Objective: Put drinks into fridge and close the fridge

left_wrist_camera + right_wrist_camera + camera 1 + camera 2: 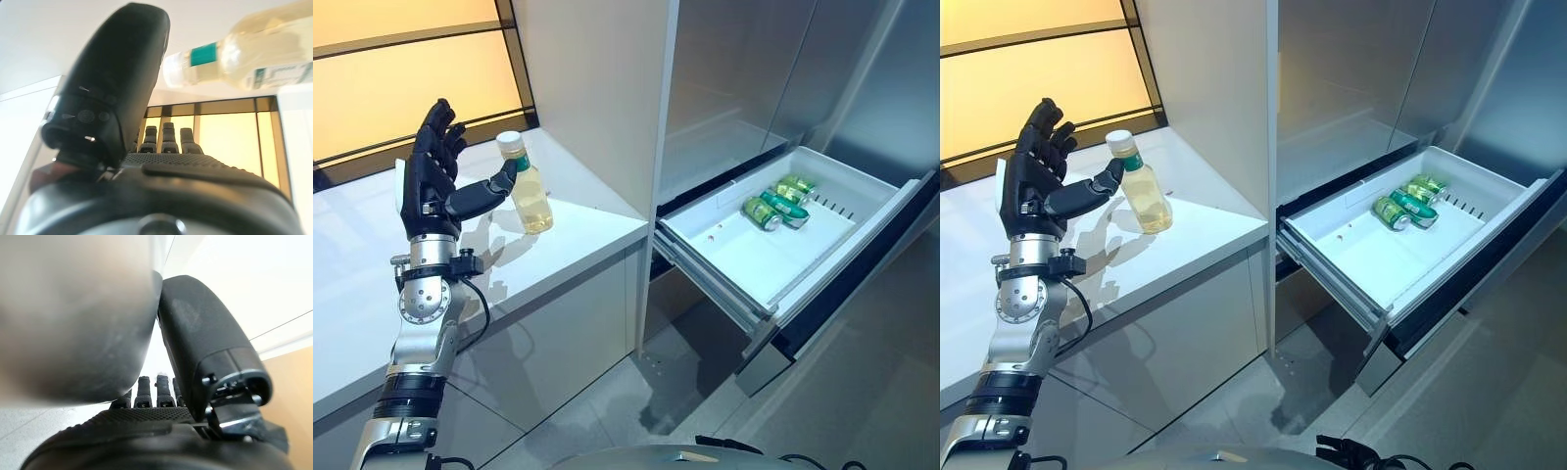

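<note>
Clear plastic bottle of yellow drink with white cap (527,186) stands upright on white counter (578,230), just right of open left hand (431,176), thumb near its neck, fingers straight; right hand's state unclear.

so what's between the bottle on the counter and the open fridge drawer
A tall white cabinet panel stands between the bottle and the fridge drawer, as both eye views show. The counter on that stretch is bare.

Left hand (429,181) raised, fingers straight, thumb out
</note>
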You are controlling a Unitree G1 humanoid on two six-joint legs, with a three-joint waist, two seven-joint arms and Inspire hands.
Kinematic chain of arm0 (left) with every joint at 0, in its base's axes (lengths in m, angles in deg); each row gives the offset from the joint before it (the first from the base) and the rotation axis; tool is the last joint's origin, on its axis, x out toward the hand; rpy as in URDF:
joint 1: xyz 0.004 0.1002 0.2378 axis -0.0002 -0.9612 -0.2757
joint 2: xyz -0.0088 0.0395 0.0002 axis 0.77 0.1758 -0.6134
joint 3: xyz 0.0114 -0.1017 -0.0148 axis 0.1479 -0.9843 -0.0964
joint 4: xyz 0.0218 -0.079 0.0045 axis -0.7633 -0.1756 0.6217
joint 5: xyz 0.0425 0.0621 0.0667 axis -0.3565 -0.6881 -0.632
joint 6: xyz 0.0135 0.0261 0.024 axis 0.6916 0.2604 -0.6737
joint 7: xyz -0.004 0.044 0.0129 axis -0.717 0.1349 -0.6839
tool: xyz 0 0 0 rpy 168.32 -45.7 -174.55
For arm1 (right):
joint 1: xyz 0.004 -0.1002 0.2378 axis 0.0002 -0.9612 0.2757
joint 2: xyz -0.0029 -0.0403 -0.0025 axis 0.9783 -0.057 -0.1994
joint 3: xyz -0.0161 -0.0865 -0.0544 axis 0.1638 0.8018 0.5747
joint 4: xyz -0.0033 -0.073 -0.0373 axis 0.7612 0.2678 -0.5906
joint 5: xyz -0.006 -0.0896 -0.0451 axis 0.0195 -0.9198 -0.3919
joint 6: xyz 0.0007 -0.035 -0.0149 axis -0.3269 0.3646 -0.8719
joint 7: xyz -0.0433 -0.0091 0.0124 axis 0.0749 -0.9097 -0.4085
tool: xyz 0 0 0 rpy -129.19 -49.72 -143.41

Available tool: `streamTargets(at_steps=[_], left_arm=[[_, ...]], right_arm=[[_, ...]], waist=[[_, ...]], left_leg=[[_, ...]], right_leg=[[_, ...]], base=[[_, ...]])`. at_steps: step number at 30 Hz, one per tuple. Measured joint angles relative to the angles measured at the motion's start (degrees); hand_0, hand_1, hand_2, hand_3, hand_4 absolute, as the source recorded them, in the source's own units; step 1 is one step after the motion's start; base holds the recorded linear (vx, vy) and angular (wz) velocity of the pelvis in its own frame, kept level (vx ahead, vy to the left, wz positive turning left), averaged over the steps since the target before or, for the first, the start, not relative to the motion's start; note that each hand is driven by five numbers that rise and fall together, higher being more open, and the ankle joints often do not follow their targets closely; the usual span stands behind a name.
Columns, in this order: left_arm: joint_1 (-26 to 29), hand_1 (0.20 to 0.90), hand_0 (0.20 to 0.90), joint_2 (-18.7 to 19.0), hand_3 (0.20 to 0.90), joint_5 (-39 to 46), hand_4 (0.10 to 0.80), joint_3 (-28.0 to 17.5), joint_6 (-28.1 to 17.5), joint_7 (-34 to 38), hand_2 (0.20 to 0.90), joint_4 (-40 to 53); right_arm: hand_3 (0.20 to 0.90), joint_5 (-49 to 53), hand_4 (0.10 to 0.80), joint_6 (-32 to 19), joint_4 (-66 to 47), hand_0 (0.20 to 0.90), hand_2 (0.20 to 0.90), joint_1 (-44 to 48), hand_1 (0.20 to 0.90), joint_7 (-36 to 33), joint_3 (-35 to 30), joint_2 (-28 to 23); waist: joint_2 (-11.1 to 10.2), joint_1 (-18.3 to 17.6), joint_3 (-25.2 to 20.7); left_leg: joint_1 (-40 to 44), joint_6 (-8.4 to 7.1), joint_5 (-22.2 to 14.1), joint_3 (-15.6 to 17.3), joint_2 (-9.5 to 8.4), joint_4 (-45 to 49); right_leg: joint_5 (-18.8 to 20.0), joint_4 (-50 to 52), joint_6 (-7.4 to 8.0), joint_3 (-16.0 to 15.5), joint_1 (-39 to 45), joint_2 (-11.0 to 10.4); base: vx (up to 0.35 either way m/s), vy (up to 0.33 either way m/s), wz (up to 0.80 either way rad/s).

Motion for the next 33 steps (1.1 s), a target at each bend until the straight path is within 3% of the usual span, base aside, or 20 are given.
streamTargets(at_steps=[10, 33], left_arm=[[0.00, 0.900, 0.900, 0.00, 0.900, -0.68, 0.800, 0.55, 1.53, -0.93, 0.900, -0.62], [0.63, 0.900, 0.900, 1.51, 0.900, -1.63, 0.800, 2.72, 3.62, -2.04, 0.900, -11.99]], right_arm=[[0.900, -0.29, 0.800, -0.04, -0.01, 0.900, 0.900, 0.00, 0.900, 0.09, -0.17, 0.03], [0.900, -1.12, 0.800, 0.50, -0.29, 0.900, 0.900, 0.54, 0.900, 0.51, -1.17, 0.28]], waist=[[0.01, -0.87, 0.01], [0.15, -3.23, -0.11]], left_leg=[[0.25, 0.03, -0.06, 0.41, 0.06, 0.00], [1.68, 0.38, -0.71, 3.45, 0.32, -0.01]], right_leg=[[0.00, 0.00, 0.00, 0.40, 0.04, 0.01], [0.12, 0.00, 0.08, 3.25, 0.11, 0.01]], base=[[0.004, 0.004, -0.01], [0.022, 0.022, -0.07]])
